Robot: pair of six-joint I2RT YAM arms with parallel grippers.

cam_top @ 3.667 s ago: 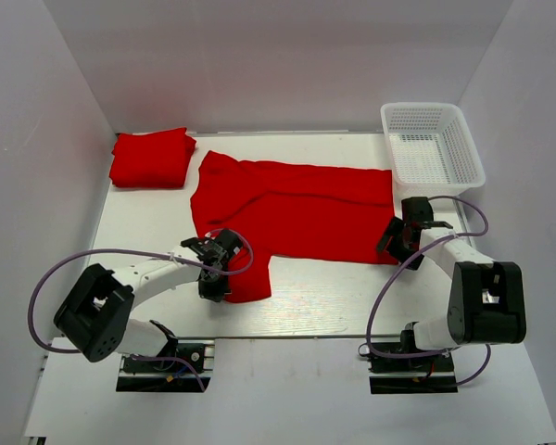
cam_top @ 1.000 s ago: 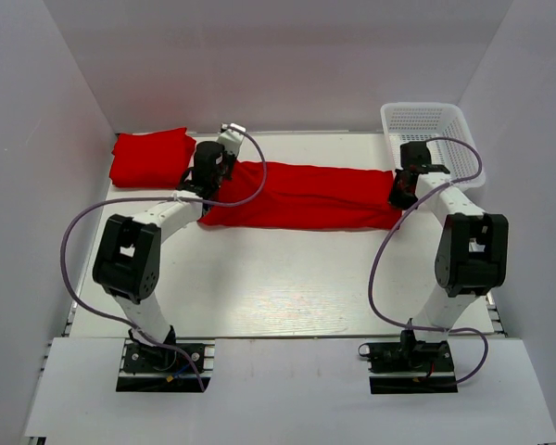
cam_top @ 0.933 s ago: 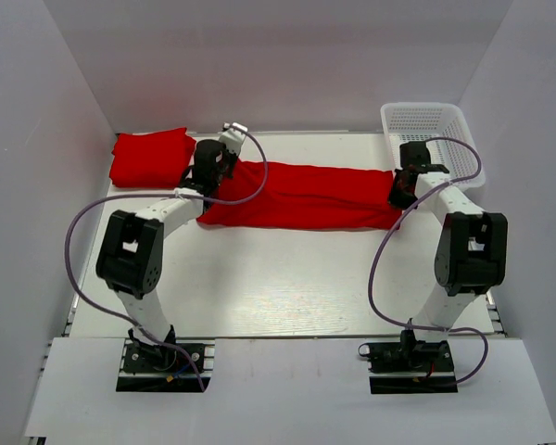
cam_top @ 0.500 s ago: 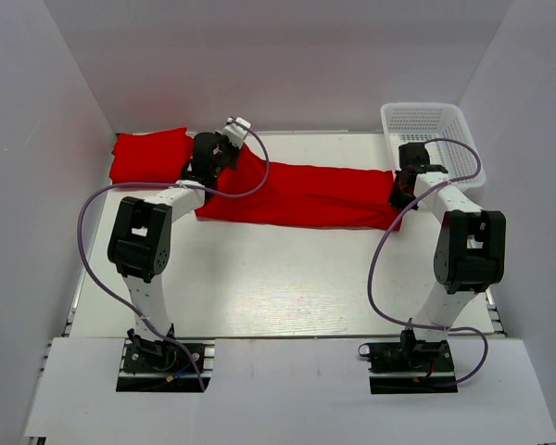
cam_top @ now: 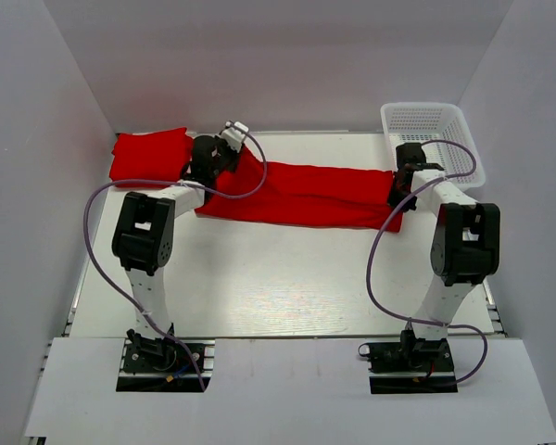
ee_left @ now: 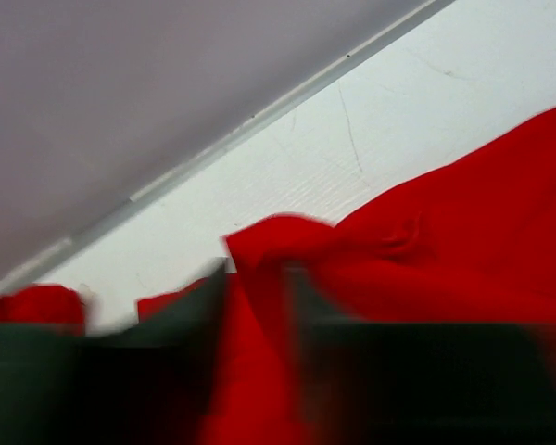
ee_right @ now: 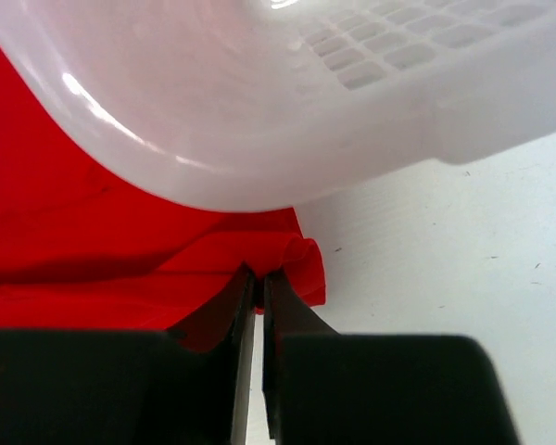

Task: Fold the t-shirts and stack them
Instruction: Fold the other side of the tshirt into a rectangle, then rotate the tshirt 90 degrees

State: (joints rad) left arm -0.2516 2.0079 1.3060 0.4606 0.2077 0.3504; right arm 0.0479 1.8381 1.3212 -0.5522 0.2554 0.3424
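Stretching left to right across the far side of the table [cam_top: 259,278], the long t-shirt [cam_top: 306,197] lies as a narrow band between my two grippers. My left gripper [ee_left: 257,306] is opening to let go of a bunched fold at its left end, and my right gripper [ee_right: 258,278], jaws almost together, nips the right corner beside the basket [cam_top: 431,139]. A folded t-shirt [cam_top: 148,156] sits just past the left end.

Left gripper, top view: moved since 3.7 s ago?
Yes. The left gripper went from the long t-shirt's near edge, away from the arm bases toward the back wall, and now sits beside the folded t-shirt.
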